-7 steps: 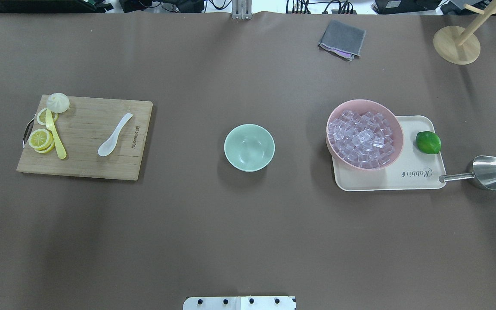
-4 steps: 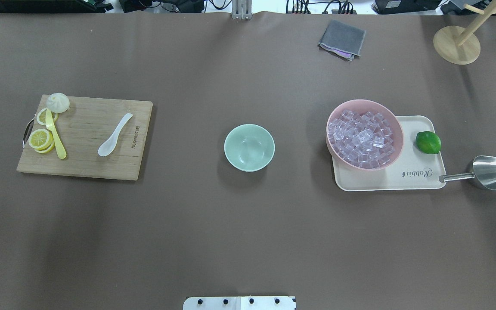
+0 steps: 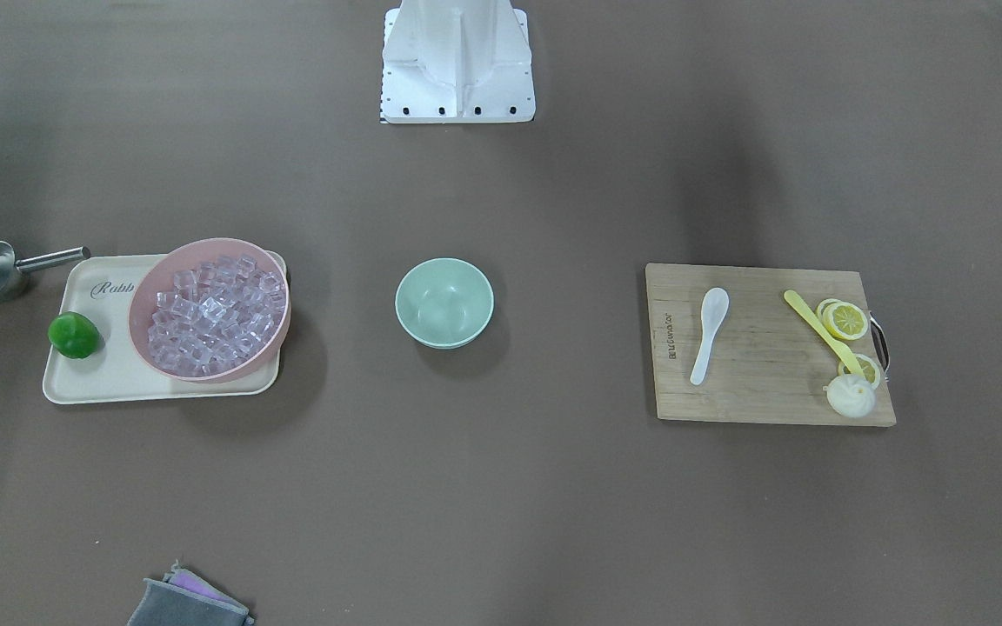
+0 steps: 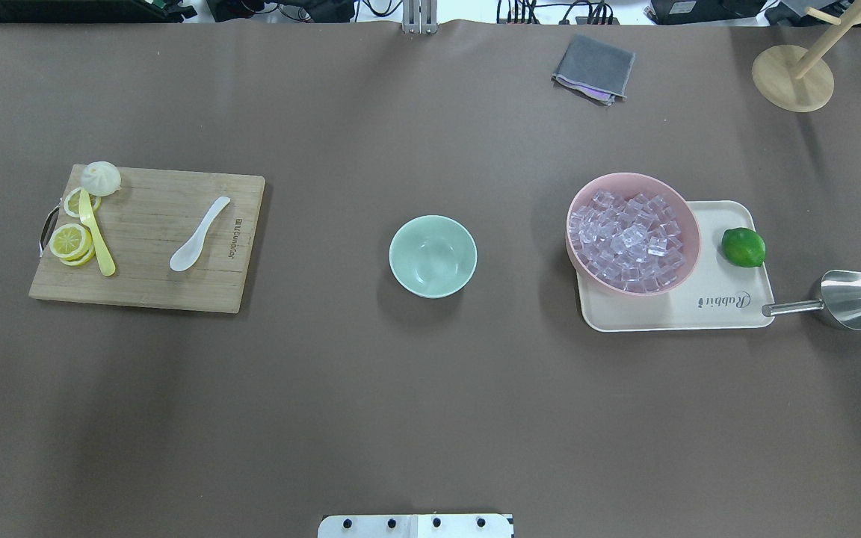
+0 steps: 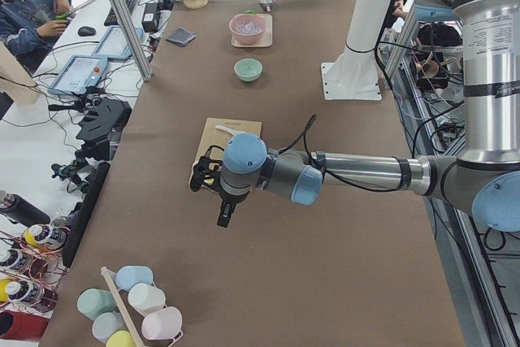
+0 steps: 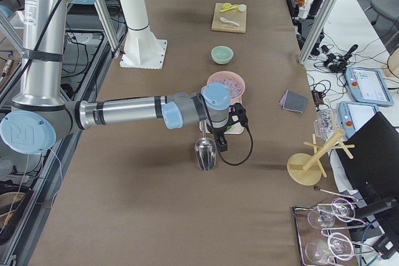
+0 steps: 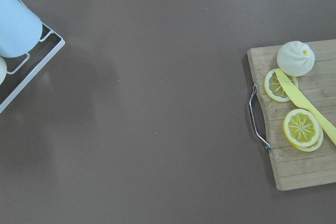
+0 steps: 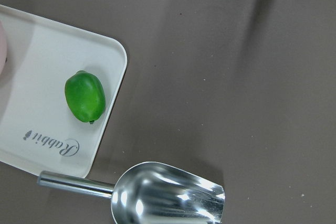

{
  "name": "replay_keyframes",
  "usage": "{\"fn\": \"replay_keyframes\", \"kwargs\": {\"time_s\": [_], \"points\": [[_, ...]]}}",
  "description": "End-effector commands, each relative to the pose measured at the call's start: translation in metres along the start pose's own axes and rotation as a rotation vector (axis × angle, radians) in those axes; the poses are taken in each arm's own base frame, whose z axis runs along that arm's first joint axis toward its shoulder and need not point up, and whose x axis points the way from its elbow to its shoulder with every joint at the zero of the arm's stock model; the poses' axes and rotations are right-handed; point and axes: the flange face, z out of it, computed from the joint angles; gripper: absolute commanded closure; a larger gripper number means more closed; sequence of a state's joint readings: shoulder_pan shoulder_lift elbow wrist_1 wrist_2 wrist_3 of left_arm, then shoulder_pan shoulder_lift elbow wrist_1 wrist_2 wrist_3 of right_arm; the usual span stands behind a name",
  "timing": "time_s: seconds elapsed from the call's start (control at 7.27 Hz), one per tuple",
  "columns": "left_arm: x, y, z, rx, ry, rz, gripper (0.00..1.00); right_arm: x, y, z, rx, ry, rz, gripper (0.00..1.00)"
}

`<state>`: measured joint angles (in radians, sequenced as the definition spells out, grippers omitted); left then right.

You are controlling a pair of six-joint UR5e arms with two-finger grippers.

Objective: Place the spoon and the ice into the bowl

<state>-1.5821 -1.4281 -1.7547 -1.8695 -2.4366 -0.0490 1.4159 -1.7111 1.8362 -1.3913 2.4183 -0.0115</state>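
The white spoon (image 4: 199, 235) lies on the wooden cutting board (image 4: 154, 276) at the left, scoop toward me. The empty mint-green bowl (image 4: 433, 256) stands at the table's middle. The ice cubes (image 4: 628, 240) fill a pink bowl (image 4: 632, 178) on the right. Neither gripper shows in the overhead or front views. The left gripper (image 5: 222, 215) hangs above the table beyond the board's outer end. The right gripper (image 6: 221, 144) hangs above the metal scoop (image 6: 206, 152). Both are wide open.
The pink bowl sits on a cream tray (image 4: 707, 308) with a green lime (image 4: 743, 247). A yellow knife (image 4: 96, 233), lemon slices (image 4: 70, 240) and a white bun (image 4: 100, 178) lie on the board. A grey cloth (image 4: 593, 69) and wooden stand (image 4: 793, 78) are at the back.
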Motion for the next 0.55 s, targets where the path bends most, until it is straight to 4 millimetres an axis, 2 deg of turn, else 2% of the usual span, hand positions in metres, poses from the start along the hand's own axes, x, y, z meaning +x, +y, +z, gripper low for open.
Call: {"fn": "replay_keyframes", "kwargs": {"time_s": [0.0, 0.28, 0.41], "points": [[0.0, 0.0, -0.001, 0.002, 0.001, 0.002, 0.02, -0.002, 0.0, 0.0, 0.0, -0.027, -0.005, 0.0], [-0.005, 0.005, 0.003, -0.009, -0.003, -0.013, 0.02, -0.011, -0.001, 0.005, -0.006, -0.064, -0.026, 0.0], [-0.007, 0.006, 0.006, -0.015, -0.001, -0.018, 0.02, -0.022, -0.005, 0.011, 0.012, -0.073, -0.074, 0.0]]}}
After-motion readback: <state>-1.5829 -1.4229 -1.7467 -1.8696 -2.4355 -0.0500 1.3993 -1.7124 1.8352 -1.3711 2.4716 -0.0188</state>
